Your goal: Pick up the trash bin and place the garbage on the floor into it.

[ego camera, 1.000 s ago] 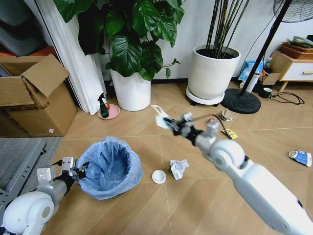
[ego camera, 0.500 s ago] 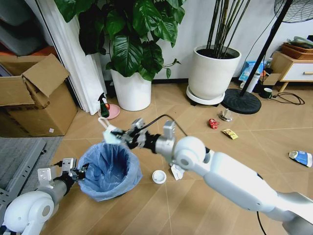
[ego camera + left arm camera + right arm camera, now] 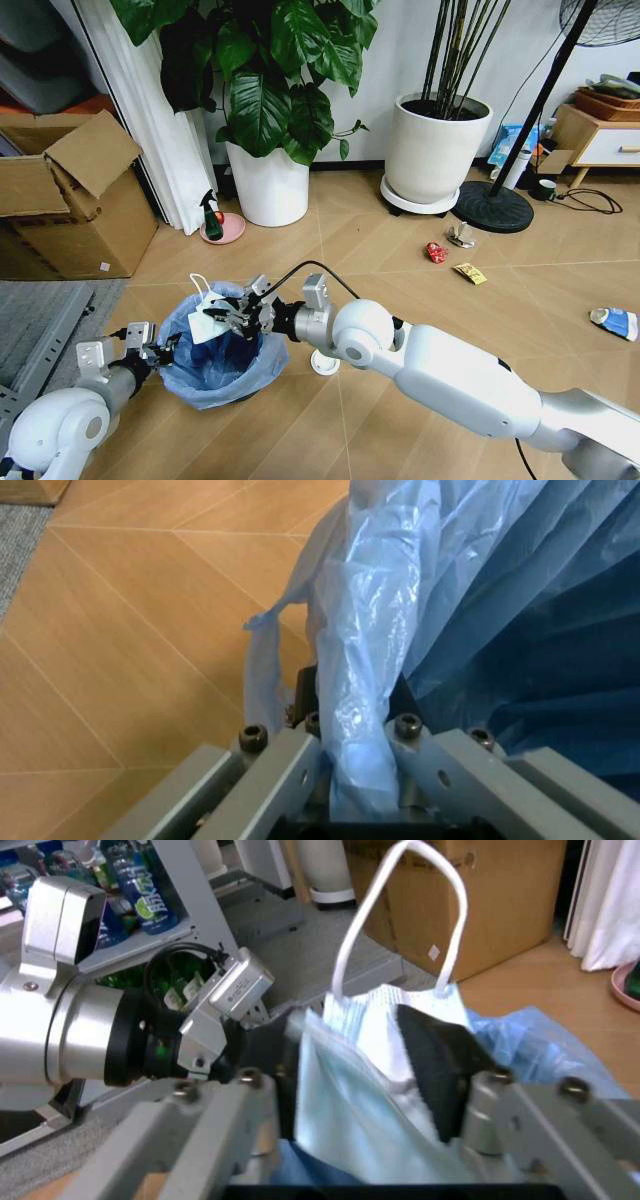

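Mask over bin mouth, starting the drop.
We are releasing a pale-blue face mask from our right gripper, hanging directly above the open trash bin, its ear loop upward. Our left gripper clamps the bin's bag-lined rim at the near-left edge. On the floor, a white disc lies just beside the bin.

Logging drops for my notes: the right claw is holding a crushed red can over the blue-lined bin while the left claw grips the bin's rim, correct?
Not a can. The right claw is releasing a white face mask over the bin, as the right wrist view shows. The red can lies on the floor. The left claw does grip the rim.
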